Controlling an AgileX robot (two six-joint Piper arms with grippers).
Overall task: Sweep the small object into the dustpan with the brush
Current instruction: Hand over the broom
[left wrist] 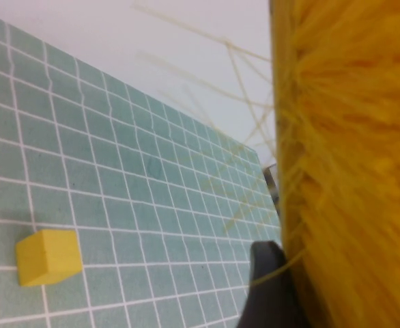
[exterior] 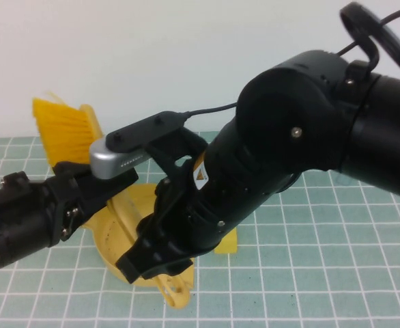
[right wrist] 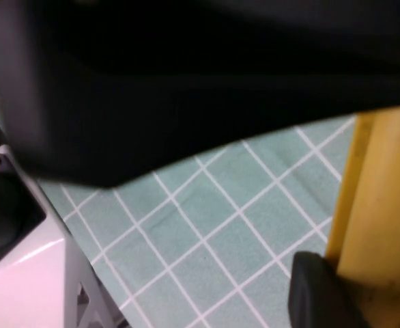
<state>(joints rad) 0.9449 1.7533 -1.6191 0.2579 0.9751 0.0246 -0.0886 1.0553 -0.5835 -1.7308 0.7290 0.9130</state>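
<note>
- Logging the table (exterior: 336,273) first: I see a pale green mat ruled with a white grid, set against a plain white wall.
- Left tool (exterior: 84,195): it comes in from the left edge of the high view and is closing around the brush (exterior: 67,133), its fingers set wide around the brush body. One dark fingertip (left wrist: 268,287) shows in the left wrist view, pressed against the bristle side.
- Brush: yellow body with bright yellow-orange bristles, raised above the table and pointing up and away toward the wall. A few loose bristles stray out to the side in the left wrist view.
- Right tool (exterior: 155,263): it sits well above the middle of the table, closed on the handle of the brush. In the right wrist view a dark finger (right wrist: 323,294) rests against the yellow handle.
- Dustpan: yellow, lying on the mat beneath both arms, largely hidden by them; the brush's handle end with a hole pokes out near the table's front edge.
- Small object (left wrist: 48,256): a pale-yellow cube resting on the mat, apart from the brush. In the high view I see only a yellow sliver just right of the right arm's wrist, beside the dustpan.
</note>
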